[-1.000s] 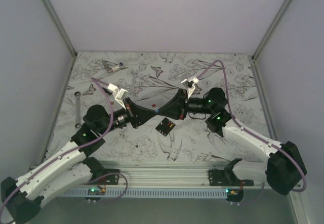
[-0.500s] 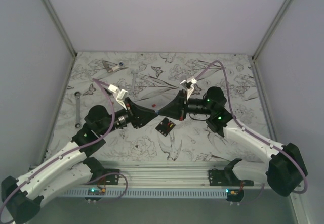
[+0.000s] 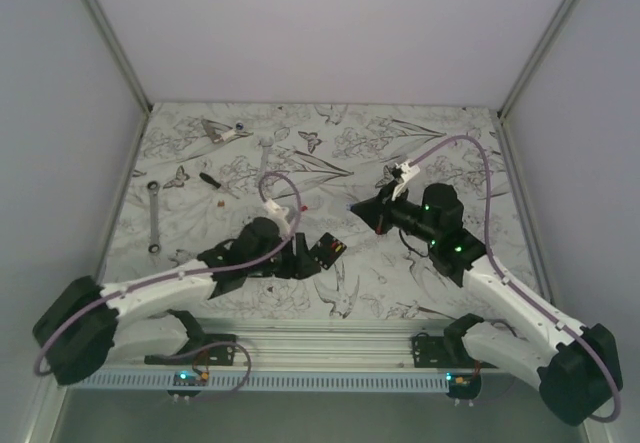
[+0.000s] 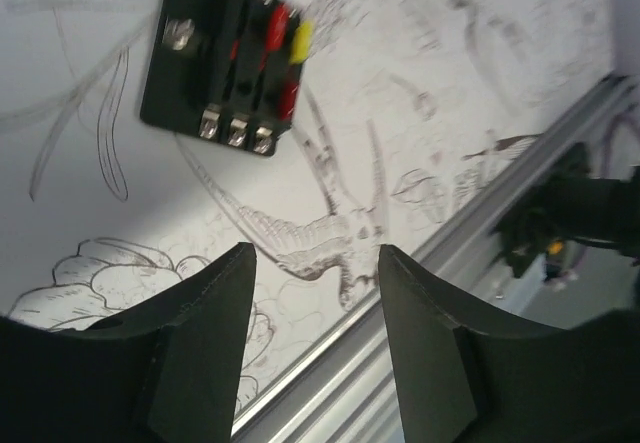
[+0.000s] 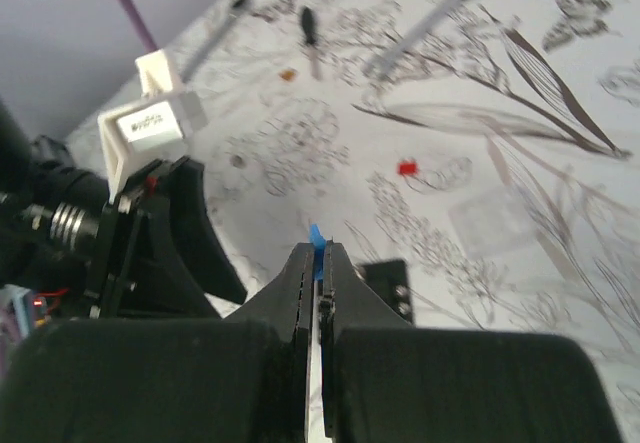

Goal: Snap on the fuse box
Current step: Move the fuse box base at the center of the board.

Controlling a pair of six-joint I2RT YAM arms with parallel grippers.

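Note:
The fuse box (image 3: 326, 252) is a small black square block with red and yellow fuses (image 4: 283, 35) in its slots. It lies flat on the patterned mat. My left gripper (image 3: 308, 263) hangs low just left of it, open and empty. In the left wrist view the box (image 4: 200, 73) is above and beyond the spread fingers (image 4: 215, 333). My right gripper (image 3: 357, 207) hovers to the upper right of the box, shut on a tiny blue fuse (image 5: 317, 236) that pokes out past its tips. A corner of the box (image 5: 392, 288) shows behind the right finger.
Two wrenches (image 3: 153, 219) (image 3: 266, 153), a metal tool (image 3: 222, 130) and a small screwdriver (image 3: 208, 178) lie at the back left. A loose red piece (image 5: 406, 168) and a faint clear square (image 5: 490, 221) rest on the mat. An aluminium rail (image 3: 330, 335) runs along the near edge.
The two grippers met over the mat around the blue fuse. The left opened, let go and swung down beside the fuse box. The right shut on the fuse and drew back right.

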